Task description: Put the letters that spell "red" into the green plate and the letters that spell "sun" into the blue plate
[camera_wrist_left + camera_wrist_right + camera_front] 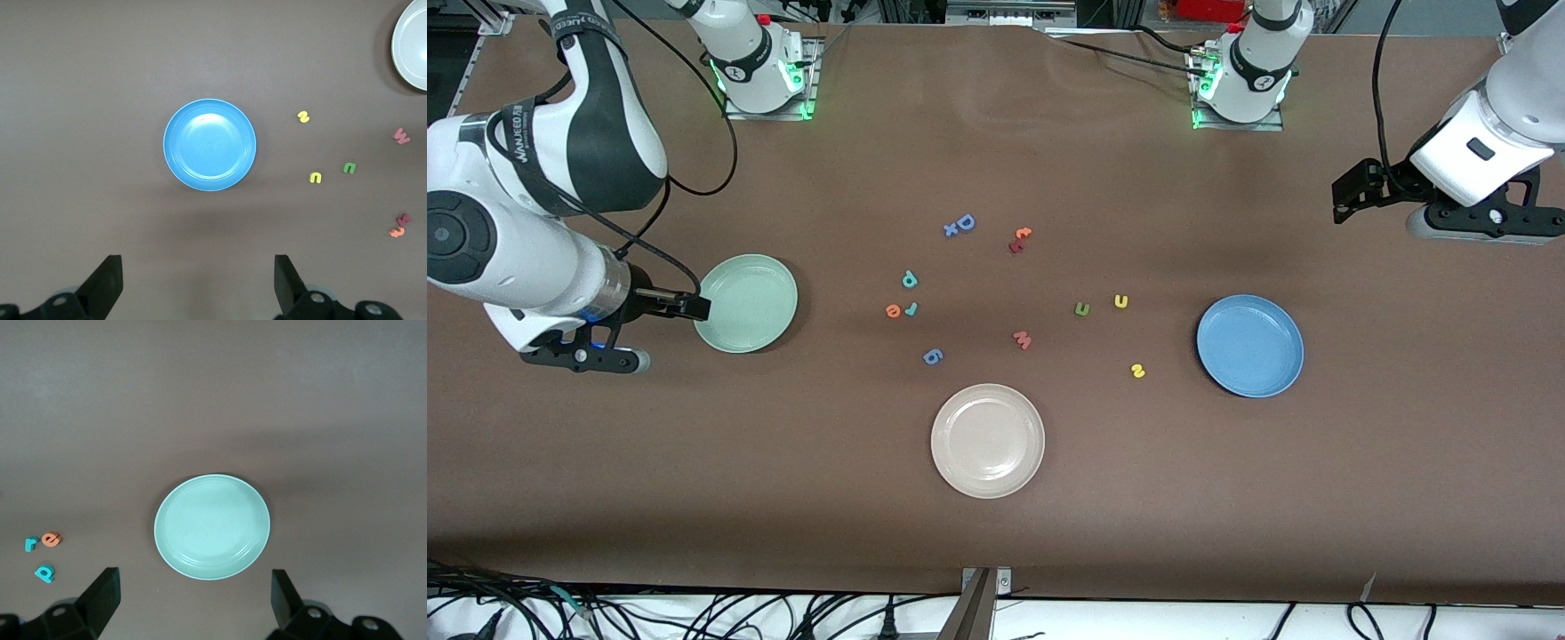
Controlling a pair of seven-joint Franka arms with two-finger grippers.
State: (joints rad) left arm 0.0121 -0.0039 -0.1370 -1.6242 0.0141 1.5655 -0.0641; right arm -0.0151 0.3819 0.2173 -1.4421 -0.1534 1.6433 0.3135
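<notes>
The pale green plate [745, 303] [212, 527] lies toward the right arm's end of the table, and the blue plate [1249, 346] [209, 145] toward the left arm's end. Between them lie a teal d [909, 279], an orange e [893, 310] and a teal r [911, 308]. Closer to the blue plate are an olive n [1082, 309], a yellow u [1121, 301] and a yellow s [1137, 371]. My right gripper [680, 305] [195, 590] hangs open and empty at the green plate's edge. My left gripper [1356, 189] [197, 273] hangs open and empty over bare table near the left arm's end.
A cream-pink plate [987, 440] lies nearest the front camera. Stray letters lie around the middle: a blue D [964, 223], a dark red and orange pair [1019, 239], a pink w [1022, 340] and a blue g [933, 356].
</notes>
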